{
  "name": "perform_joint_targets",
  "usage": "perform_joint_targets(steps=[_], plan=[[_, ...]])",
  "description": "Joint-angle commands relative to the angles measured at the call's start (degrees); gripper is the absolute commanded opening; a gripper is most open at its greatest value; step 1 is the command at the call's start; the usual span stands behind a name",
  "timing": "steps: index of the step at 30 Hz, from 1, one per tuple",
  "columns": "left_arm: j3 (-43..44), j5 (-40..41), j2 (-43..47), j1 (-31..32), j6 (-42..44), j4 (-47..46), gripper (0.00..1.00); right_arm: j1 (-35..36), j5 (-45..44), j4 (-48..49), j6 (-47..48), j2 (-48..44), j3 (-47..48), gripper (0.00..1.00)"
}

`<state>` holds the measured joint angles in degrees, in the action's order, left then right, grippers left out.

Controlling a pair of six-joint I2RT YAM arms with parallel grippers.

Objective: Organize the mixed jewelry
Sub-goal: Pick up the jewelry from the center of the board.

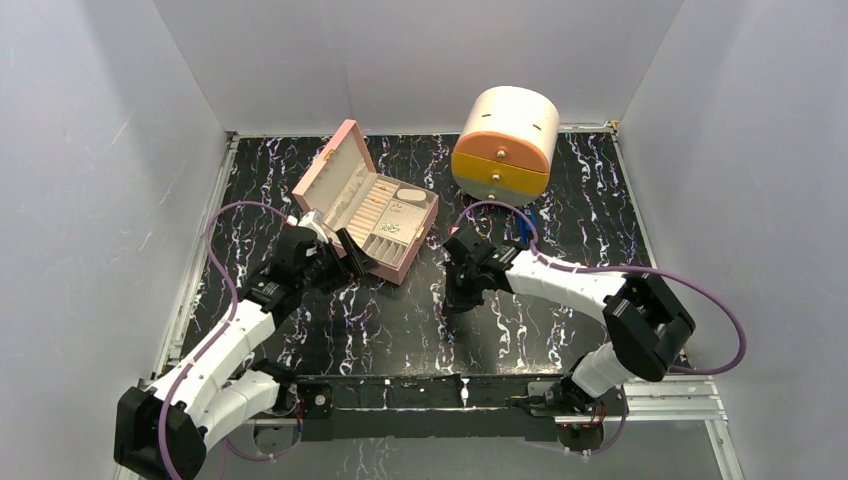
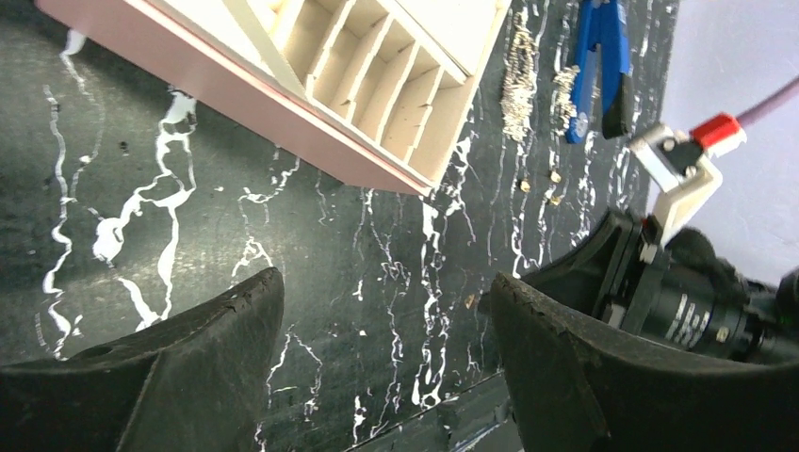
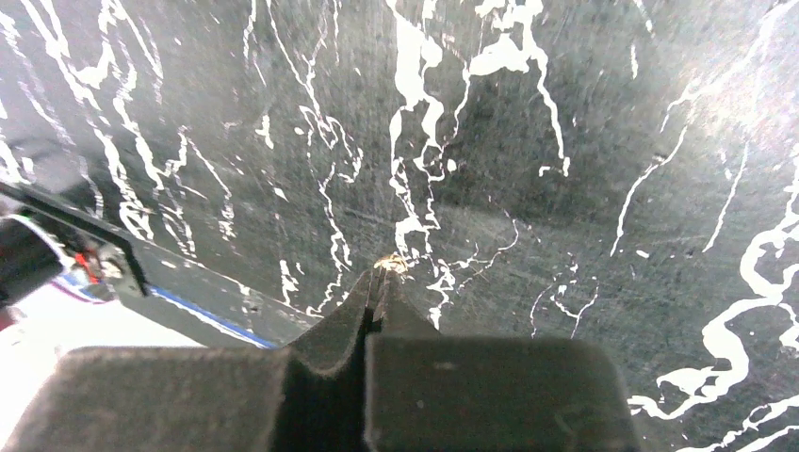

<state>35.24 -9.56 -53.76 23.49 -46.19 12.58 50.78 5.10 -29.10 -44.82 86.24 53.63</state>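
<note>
The mixed jewelry lies on the black marbled table: tiny gold pieces [image 2: 554,176] and silvery heaps [image 2: 516,80] beside a blue elongated object [image 2: 598,56]. My right gripper [image 3: 380,276] is shut, and a tiny gold piece [image 3: 391,264] is pinched at its very tips, a little above the table surface. In the top view the right gripper [image 1: 453,303] points down at mid-table. My left gripper [image 2: 386,282] is open and empty, well above the table by the near corner of the open pink box [image 2: 377,85]. It also shows in the top view [image 1: 350,255].
The pink box [image 1: 365,205] stands open at back left, with cream dividers and a few pieces inside. A cream drum-shaped chest with orange and yellow drawers [image 1: 505,140] stands at the back. The right arm [image 2: 678,301] is close to my left gripper's right finger. White walls enclose the table.
</note>
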Motion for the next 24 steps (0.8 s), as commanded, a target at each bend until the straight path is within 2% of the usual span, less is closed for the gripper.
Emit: perform_joint_targets(steps=[1,8,12,14,20,24], plan=[[-1.9,-4.9,2.1,0.3,-0.4,-5.3,0.78,-3.8,6.0,6.0,-1.0,-3.3,-1.1,0.00],[-6.3,-12.6,2.5,0.3,-1.7,-20.9,0.77,-11.5,14.9,13.0,-3.8,-6.6,-4.5,0.00],[-11.3,-17.2,0.2,1.1,-4.6,-39.0,0.75,-15.3,20.6,17.2,-5.2,-8.4,-6.3,0.00],[-13.1,-17.6,-1.8,2.0,-5.2,-45.2,0.75,-17.6,23.8,19.8,-6.6,-9.2,-7.5,0.00],[-8.9,-21.6,-9.1,4.5,3.8,-50.4,0.76,-22.5,30.9,25.0,-10.2,-11.5,-8.4,0.00],[-8.2,-26.0,-11.8,4.7,8.0,-61.5,0.76,-24.8,34.0,26.0,-11.9,-12.5,-7.5,0.00]])
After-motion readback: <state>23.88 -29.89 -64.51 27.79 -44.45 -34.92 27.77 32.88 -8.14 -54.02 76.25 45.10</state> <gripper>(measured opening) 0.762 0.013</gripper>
